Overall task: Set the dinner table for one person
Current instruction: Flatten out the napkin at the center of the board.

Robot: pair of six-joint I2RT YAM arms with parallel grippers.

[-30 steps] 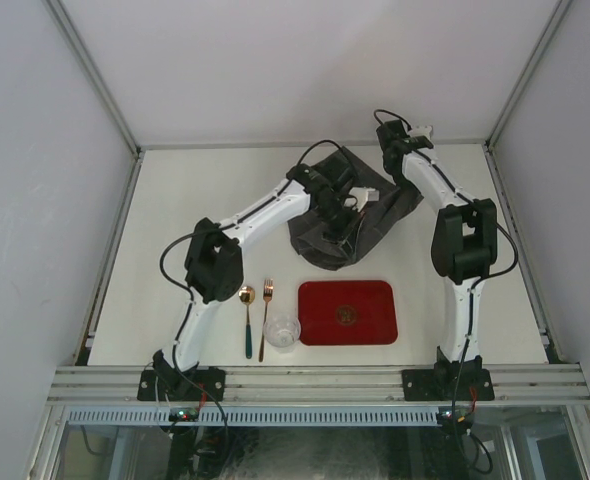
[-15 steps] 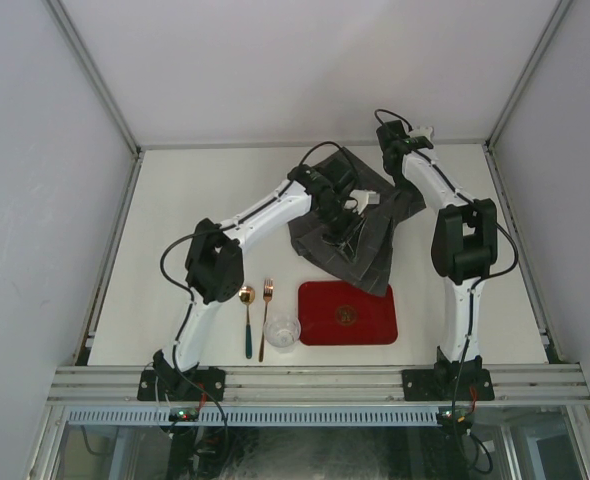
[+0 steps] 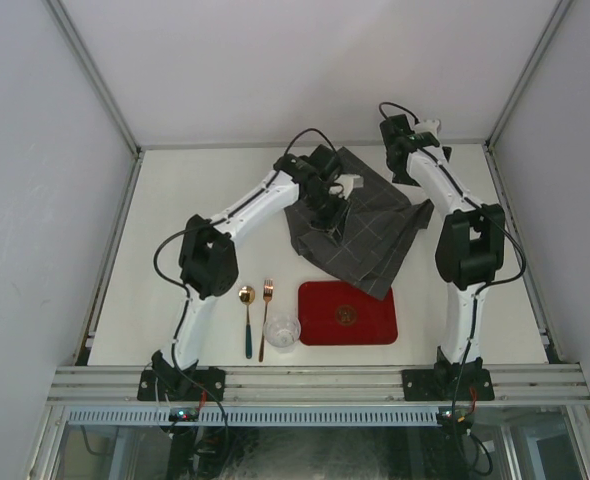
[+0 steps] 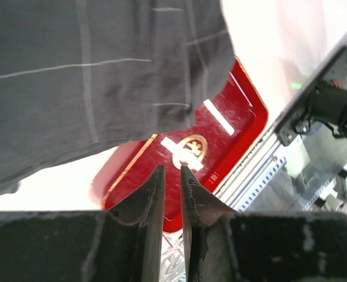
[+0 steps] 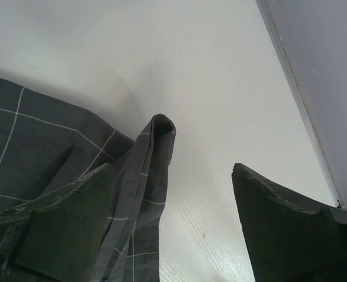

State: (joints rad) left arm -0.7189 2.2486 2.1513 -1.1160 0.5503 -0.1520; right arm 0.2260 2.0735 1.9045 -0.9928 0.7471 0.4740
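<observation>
We see the dark grey checked cloth (image 3: 365, 235) spread on the off-white rectangular bench (image 3: 205, 190), at twelve o'clock from the red rectangular tray (image 3: 347, 312), likely as a place mat. The left gripper (image 4: 172, 169), reaching toward one o'clock over it, is barely parted and empty. The right gripper (image 5: 173, 170), stretched to the cloth's far corner, gapes wide, holding nothing.

Plain pale grey walls (image 3: 305, 70) on three sides, matte and smooth. Slim aluminium posts (image 3: 93, 78) in the two far corners, slanting outward in the overhead view. Along the near edge, a double aluminium rail (image 3: 315, 380) with a pale slotted strip (image 3: 255, 415) just below. Soft, even light from above; only faint shadows.
</observation>
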